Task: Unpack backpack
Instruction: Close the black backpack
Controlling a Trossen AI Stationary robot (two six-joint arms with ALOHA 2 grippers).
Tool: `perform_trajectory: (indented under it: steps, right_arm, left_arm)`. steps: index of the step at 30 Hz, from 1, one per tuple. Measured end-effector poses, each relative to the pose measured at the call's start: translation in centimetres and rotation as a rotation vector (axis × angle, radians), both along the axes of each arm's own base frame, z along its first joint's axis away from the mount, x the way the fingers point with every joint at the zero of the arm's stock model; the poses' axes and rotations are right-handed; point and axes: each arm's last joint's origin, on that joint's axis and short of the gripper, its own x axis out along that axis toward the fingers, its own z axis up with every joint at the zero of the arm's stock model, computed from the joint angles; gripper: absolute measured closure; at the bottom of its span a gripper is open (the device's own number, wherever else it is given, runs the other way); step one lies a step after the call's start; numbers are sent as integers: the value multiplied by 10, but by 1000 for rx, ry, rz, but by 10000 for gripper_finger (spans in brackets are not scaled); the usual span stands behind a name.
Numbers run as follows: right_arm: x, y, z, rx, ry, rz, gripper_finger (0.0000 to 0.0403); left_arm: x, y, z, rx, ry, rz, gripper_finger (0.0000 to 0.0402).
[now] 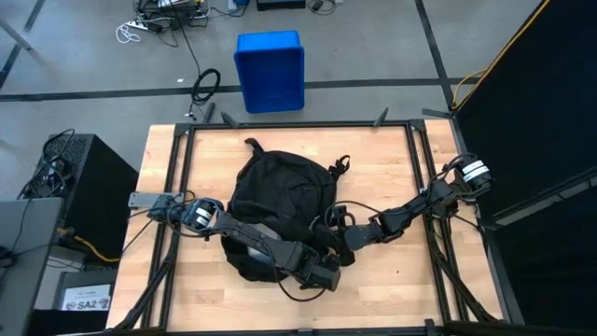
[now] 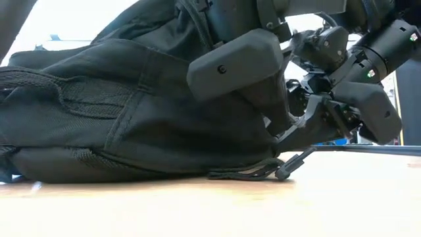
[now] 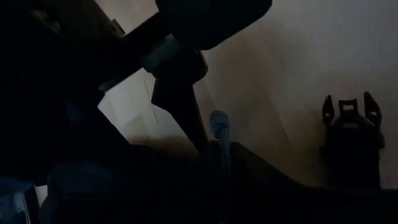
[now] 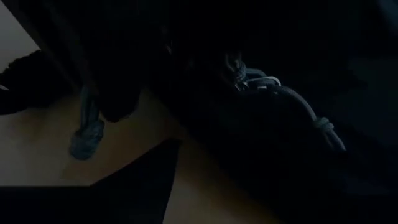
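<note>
1 backpack is seen on the wooden table, lying flat near the middle, slightly toward the left arm's side; it is large, black and rounded, made of woven fabric with stitched seams and a mesh-like panel that is shown close up in the low view; 1 carry loop is seen at its far end, and black straps with buckles are spread on the table at its right side; 1 strap end with a clip lies on the wood under the grippers in the low view. 2 dark arms are counted; the left gripper is laid across the near edge of the backpack, its fingers closed fully together, and whether any fabric or cord is pinched between them cannot be told; the right gripper is set just beside the backpack's right edge, among the straps, with its fingers partly open and nothing seen held; knotted zipper cords are shown near it in its wrist view. Beyond the table, 1 blue bin stands on the grey floor, with cables lying near it; most of the low view is blocked by the backpack.
</note>
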Motion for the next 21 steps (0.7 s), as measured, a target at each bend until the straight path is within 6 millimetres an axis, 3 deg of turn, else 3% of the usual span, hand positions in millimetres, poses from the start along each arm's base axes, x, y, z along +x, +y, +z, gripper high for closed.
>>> perform_trajectory:
  steps: [6, 21]
  right_arm:
    - [1, 0, 2, -6, -13, -10, 195]
    - [-2, 8, 4, -65, -43, -24, 176]
  left_arm:
    - [-2, -9, 4, 15, -14, -2, 401]
    - [-24, -45, 41, 45, -74, 48, 402]
